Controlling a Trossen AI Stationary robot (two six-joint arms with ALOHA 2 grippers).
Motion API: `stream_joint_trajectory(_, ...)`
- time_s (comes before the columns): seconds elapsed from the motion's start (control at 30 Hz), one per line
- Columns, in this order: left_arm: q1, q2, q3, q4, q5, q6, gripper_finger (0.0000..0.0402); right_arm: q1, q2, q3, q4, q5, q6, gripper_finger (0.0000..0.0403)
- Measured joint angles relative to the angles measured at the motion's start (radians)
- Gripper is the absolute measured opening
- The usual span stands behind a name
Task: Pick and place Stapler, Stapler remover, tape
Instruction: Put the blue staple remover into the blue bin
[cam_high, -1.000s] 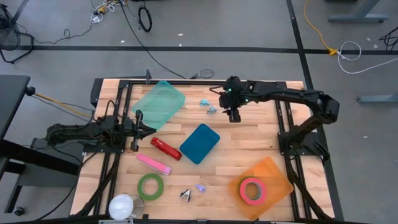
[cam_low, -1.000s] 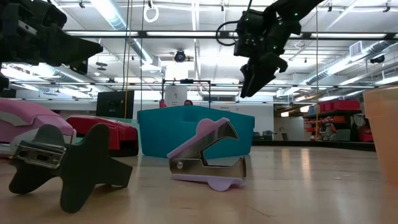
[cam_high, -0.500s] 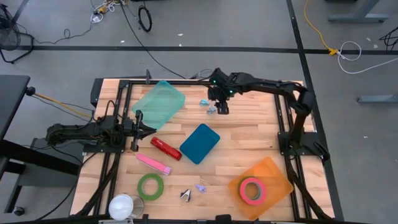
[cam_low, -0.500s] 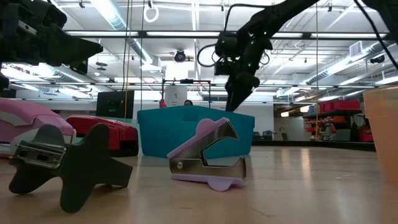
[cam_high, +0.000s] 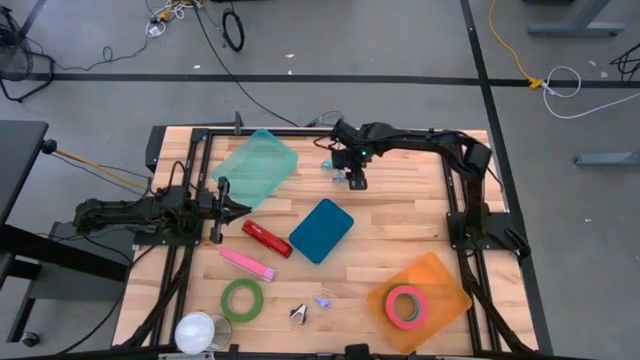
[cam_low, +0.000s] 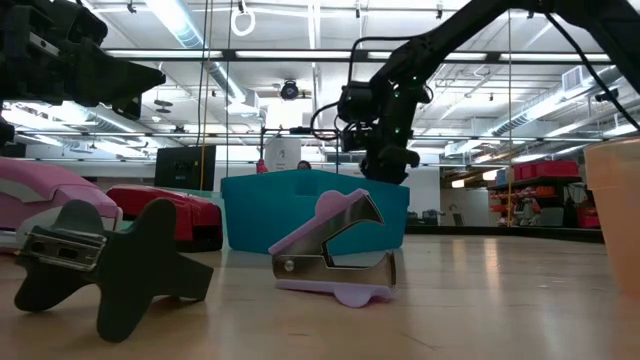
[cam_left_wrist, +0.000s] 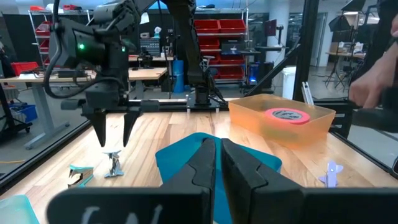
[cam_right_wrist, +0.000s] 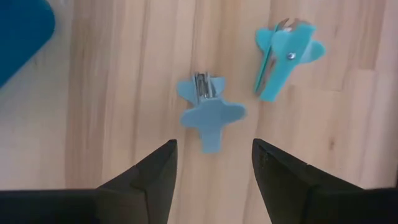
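1. Right gripper: fingers about half open, holding nothing, poised directly over a light-blue staple remover on the bare wood. In the high view the right gripper sits at the far middle of the table.
2. A second, teal staple remover lies just beside the first, apart from it; both are between the green bin and the right arm's base.
3. Judged step: approach for picking a staple remover; no contact visible yet.
4. Next move, as judged: descend straight, keep the blue remover centred between the fingers, close across its narrow body, avoid nudging the teal one.
5. Left gripper: fingers nearly together, empty, waiting at the left side of the table.
6. Other task items: red stapler and pink stapler near the dark blue bin; green tape at the near edge; pink tape inside the orange bin.
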Motion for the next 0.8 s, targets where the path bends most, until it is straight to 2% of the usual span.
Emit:
stream_joint_trajectory(0.37, 0.000, 0.000, 0.000, 0.000, 0.000, 0.000, 0.0030, -0.004, 0.026, -0.001, 0.025, -0.015, -0.005, 0.0208)
stream_joint_trajectory(0.8, 0.000, 0.000, 0.000, 0.000, 0.000, 0.000, 0.0030, -0.004, 0.026, -0.079, 0.115, -0.028, -0.010, 0.0208)
